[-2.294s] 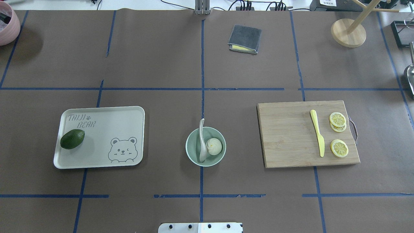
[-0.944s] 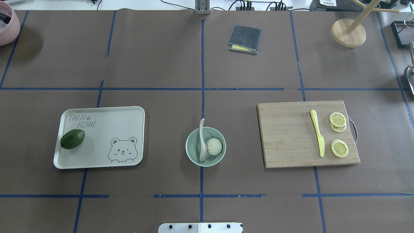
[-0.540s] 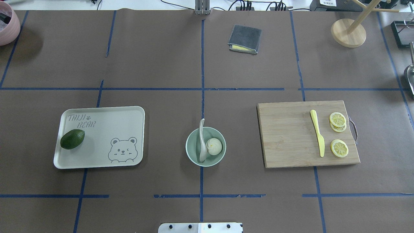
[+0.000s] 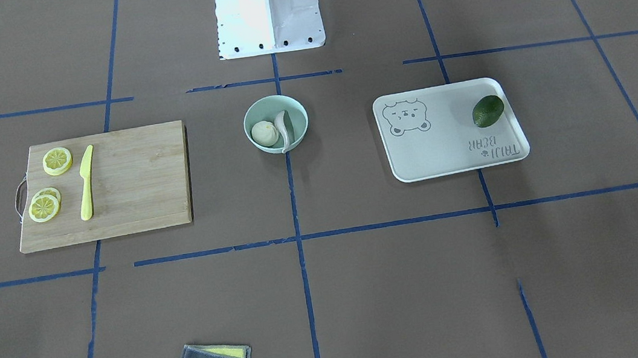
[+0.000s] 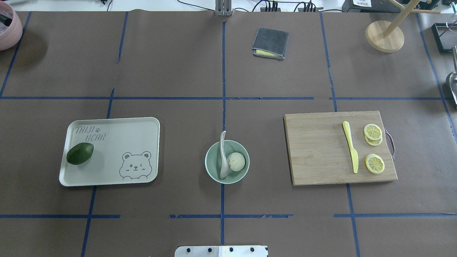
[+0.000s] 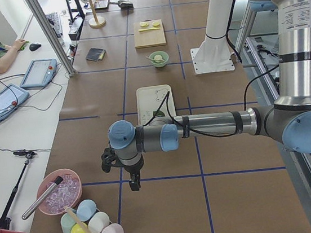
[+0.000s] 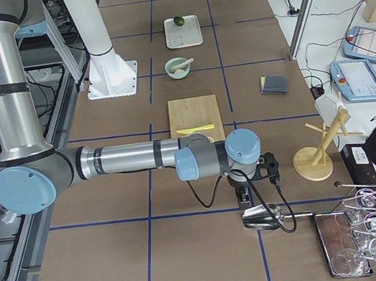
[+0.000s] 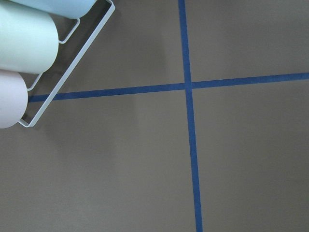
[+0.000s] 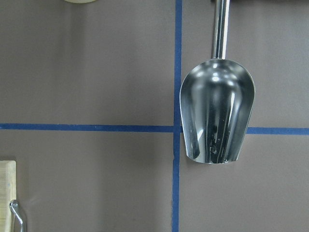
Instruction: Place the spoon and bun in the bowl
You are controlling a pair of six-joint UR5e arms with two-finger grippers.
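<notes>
The pale mint-green bowl (image 5: pixel 209 162) stands at the table's middle; it also shows in the front view (image 4: pixel 295 111). The white pleated bun (image 5: pixel 236 161) lies inside it on the right. The off-white spoon (image 5: pixel 223 157) lies in the bowl beside the bun, its handle leaning over the far rim. My left gripper (image 6: pixel 134 183) hangs over the table's far left end, away from the bowl. My right gripper (image 7: pixel 246 199) hangs over the far right end. Both show only in the side views, so I cannot tell whether they are open or shut.
A white bear-print tray (image 5: pixel 117 153) with a dark avocado (image 5: pixel 80 153) lies left of the bowl. A wooden board (image 5: pixel 321 150) with a yellow knife (image 5: pixel 351 146) and lemon slices lies right. A metal scoop (image 9: pixel 217 113) lies under the right wrist, cups in a rack (image 8: pixel 24 43) under the left.
</notes>
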